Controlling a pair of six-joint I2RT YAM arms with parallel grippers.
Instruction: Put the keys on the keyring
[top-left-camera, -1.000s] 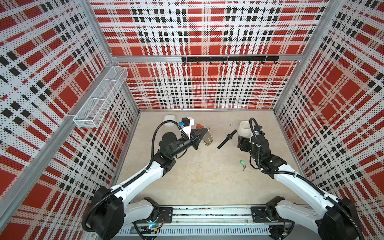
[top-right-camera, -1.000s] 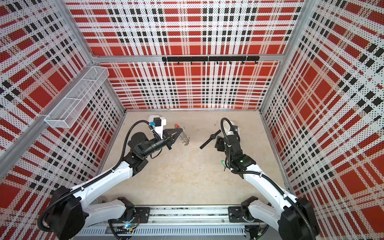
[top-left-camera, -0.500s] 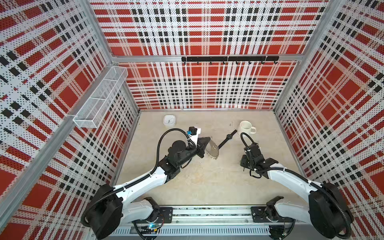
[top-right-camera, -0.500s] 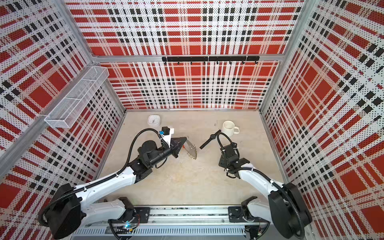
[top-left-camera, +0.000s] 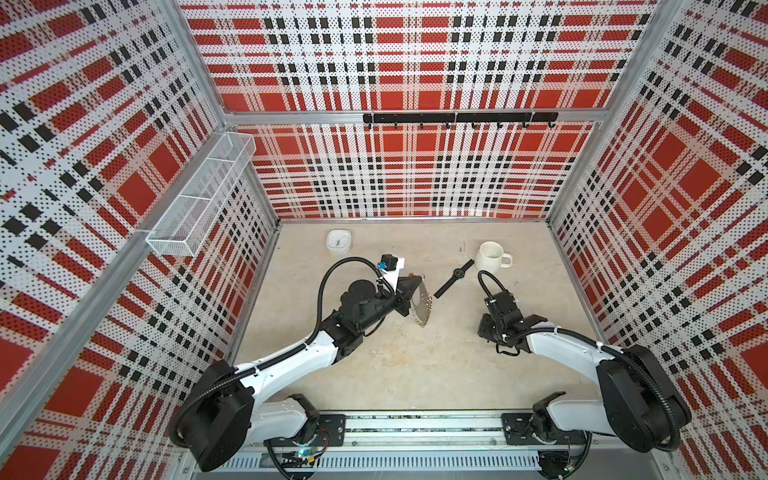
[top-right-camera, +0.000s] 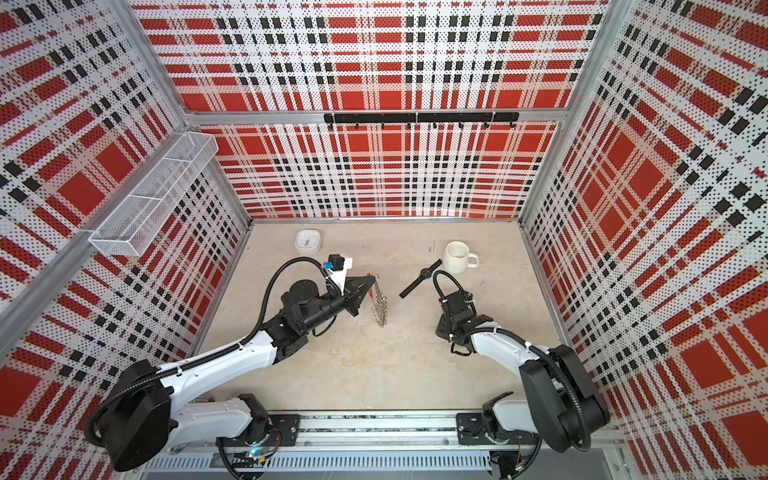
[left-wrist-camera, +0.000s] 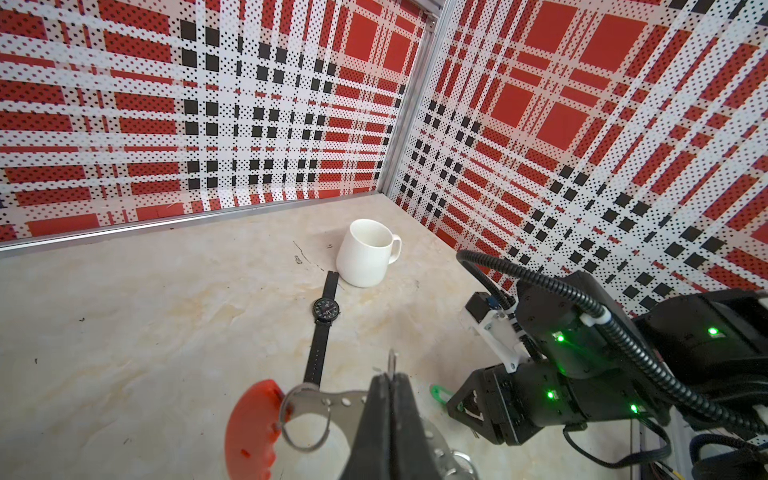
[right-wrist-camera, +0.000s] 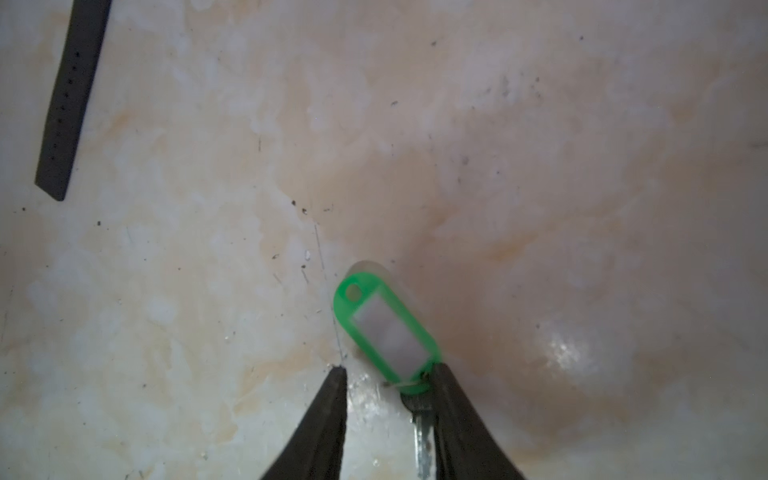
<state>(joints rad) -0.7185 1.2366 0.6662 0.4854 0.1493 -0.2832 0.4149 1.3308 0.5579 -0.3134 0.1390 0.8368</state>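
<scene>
Left gripper (left-wrist-camera: 388, 380) is pressed together on the grey rim of the keyring (left-wrist-camera: 322, 405), holding it edge-up, clear of the table (top-left-camera: 395, 365). The red section is beside the fingers and the wire loops dangle below.

Right gripper (right-wrist-camera: 387, 369) is down at the tabletop with its jaws spread. The keys (right-wrist-camera: 392, 332) lie flat between them, the metal shank against 1 finger and nothing pinched yet. The green tag pokes out ahead.

Handling guess: the key is light, thin, hard and slick on this smooth surface, so it is likely to skate or pivot. The tag is stiff plastic but swings on its link. Best hold looks like across the key head near the tag joint. The keyring is rigid and its loops are small, loose targets. The wristwatch (top-left-camera: 455, 276) and mug (top-left-camera: 490, 257) are well apart from both grippers.
</scene>
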